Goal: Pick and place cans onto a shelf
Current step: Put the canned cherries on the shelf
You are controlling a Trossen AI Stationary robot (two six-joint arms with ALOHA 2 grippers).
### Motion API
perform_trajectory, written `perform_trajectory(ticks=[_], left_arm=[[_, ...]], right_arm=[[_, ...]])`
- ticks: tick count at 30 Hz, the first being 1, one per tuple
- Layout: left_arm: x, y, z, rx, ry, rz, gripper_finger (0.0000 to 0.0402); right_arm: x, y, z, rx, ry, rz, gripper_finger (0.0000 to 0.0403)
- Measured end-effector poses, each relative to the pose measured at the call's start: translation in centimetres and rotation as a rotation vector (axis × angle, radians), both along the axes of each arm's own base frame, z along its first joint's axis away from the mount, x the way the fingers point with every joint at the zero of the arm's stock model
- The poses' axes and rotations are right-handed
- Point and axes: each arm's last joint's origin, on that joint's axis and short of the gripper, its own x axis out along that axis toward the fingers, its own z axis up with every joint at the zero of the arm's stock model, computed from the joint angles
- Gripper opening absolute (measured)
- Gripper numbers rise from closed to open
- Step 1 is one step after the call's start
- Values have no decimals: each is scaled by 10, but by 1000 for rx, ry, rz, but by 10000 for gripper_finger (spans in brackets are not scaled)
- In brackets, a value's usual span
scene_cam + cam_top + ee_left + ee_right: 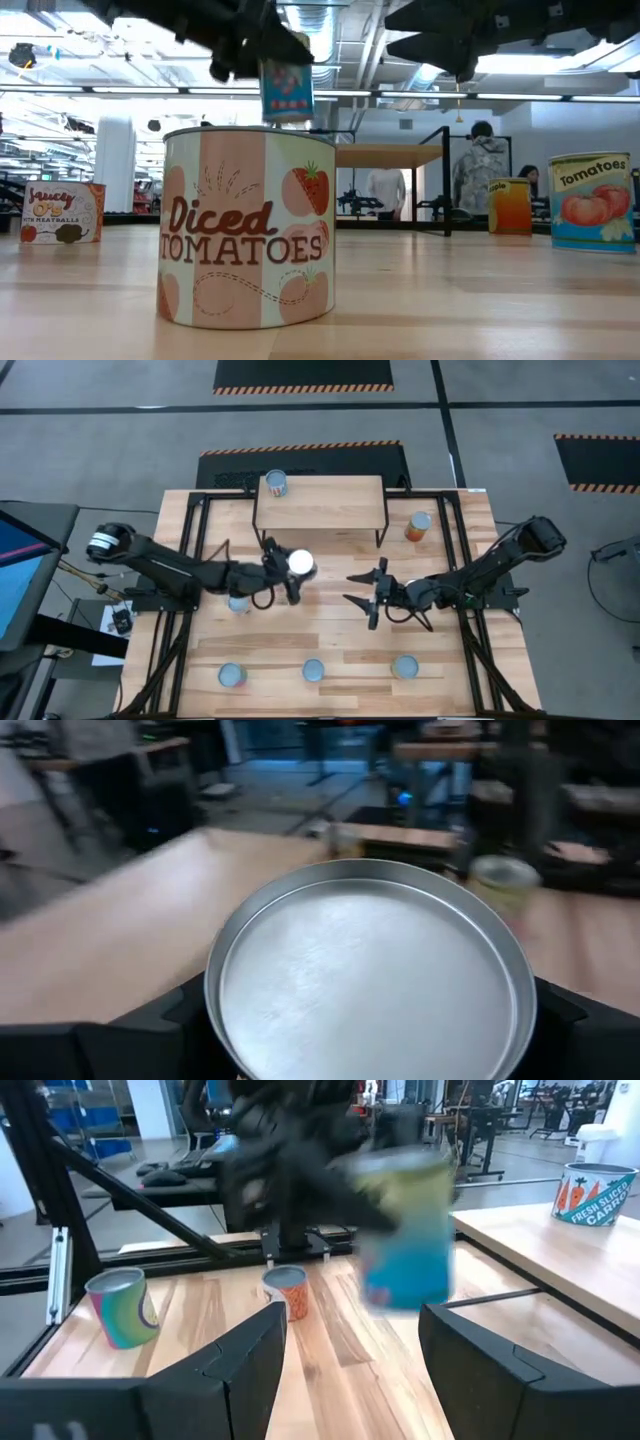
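Left gripper (290,572) clamped on a blue-labelled tin can with shiny round top (300,563), held above the tabletop just in front of the small light-wood shelf on black legs (330,500). Right gripper (362,592), fingers spread and empty, hovers farther in front of the shelf.

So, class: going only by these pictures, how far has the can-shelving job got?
Done: one silvery-topped tin stands on the light-wood shelf with thin black legs. In hand: the left pincer holds a blue-labelled tin lifted above the table. The right pincer hangs open and empty. Left: at least five tins on the tabletop, including the orange one beside the shelf and three along the near edge.
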Motion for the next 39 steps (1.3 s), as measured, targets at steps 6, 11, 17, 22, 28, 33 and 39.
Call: perform_trajectory(ticks=[6,11,17,22,28,33,39], left_arm=[[5,43,43,67,52,188,287],[4,89,59,57,41,258,290],[-4,154,66,-14,-119,321,289],[10,199,53,-79,-107,330,289],[42,226,41,-58,90,321,289],[53,236,42,-34,224,303,289],[47,248,40,-57,266,271,289]], right_arm=[[-2,-1,3,2,0,-1,255],[-2,-1,0,15,22,-3,255],[-1,-6,-1,24,31,-23,255],[0,-10,-2,33,33,-40,255],[0,-10,-4,23,55,-40,255],[-1,-10,-8,6,103,-40,255],[-1,-10,-10,26,117,-44,255]])
